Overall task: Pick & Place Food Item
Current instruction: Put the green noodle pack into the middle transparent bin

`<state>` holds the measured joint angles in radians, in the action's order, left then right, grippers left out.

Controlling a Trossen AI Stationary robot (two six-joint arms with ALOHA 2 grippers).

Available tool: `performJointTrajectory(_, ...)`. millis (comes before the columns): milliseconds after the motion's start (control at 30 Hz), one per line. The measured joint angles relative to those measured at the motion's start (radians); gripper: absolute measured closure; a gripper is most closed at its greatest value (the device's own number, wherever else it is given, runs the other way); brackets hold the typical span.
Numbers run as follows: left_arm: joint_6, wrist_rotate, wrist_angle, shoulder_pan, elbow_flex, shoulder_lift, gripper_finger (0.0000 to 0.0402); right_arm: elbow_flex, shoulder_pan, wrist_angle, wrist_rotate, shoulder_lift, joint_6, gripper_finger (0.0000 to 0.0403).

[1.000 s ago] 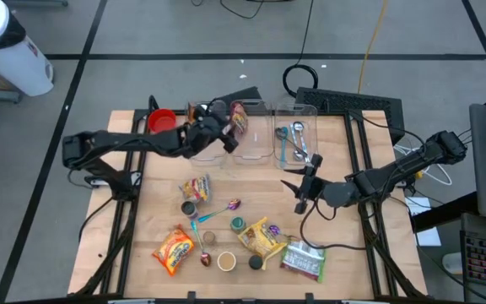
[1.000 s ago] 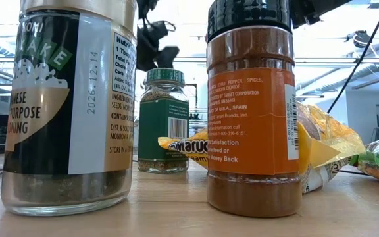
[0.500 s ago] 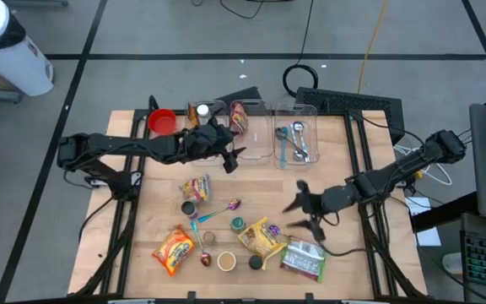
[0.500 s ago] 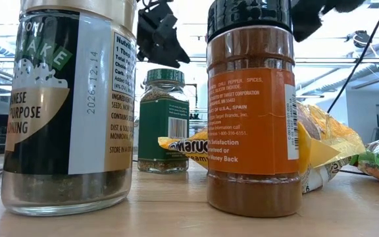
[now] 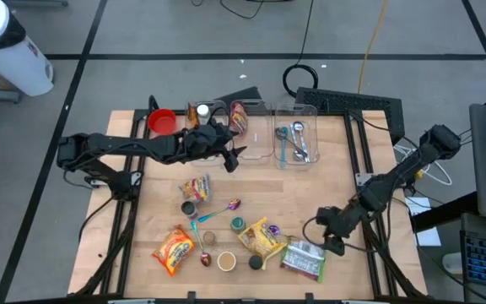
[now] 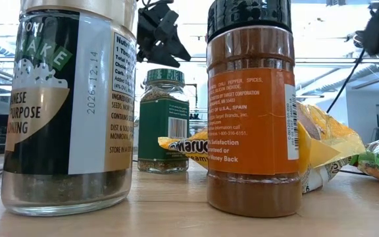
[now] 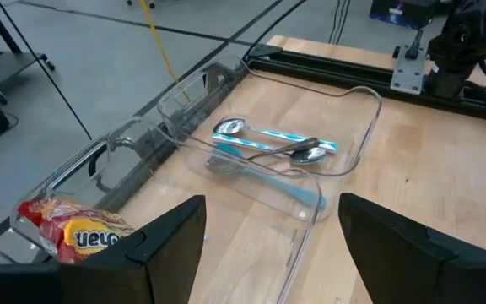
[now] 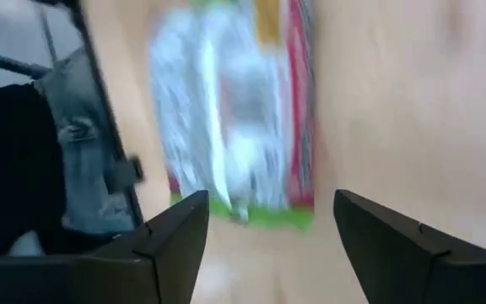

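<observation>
We are hovering our right gripper (image 5: 326, 234), fingers spread, beside the green packet (image 5: 304, 259). Our left gripper (image 5: 233, 155) is waiting, fingers spread, by the clear bins (image 5: 264, 127).

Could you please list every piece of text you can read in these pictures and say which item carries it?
"2026-12-14": left spice jar, beside its cut-off "PURPOSE".
"PRODUCT OF U.S.A., SPAIN" and "Money Back": orange-labelled spice jar.
"aruc", cut off: yellow packet behind it.
Green jar: barcode only; print too small.
Packets in the high view and the wrist views: unreadable.
</observation>
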<state>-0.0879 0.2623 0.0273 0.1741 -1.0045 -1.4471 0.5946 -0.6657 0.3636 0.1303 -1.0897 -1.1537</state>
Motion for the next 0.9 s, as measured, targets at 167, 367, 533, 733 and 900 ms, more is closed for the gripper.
performJointTrajectory(167,0.0,0.0,0.003,0.0,0.0,0.0,0.0128,-0.132,-0.042,-0.142,0.004,0.01,-0.185,0.0165)
performJointTrajectory(367,0.0,0.0,0.002,0.0,0.0,0.0,0.0128,-0.283,-0.043,-0.446,0.004,0.01,-0.284,0.0168)
performJointTrajectory(533,0.002,0.0,0.002,0.0,0.0,0.0,0.0128,-0.322,-0.043,-0.483,0.004,0.009,-0.3,0.019)
performJointTrajectory(733,0.005,0.0,0.002,0.001,0.0,0.0,0.0128,-0.324,-0.043,-0.523,0.005,0.006,-0.284,0.0238)
performJointTrajectory(900,0.005,0.0,0.002,0.001,0.0,0.0,0.0128,-0.324,-0.043,-0.516,0.005,0.005,-0.276,0.0281)
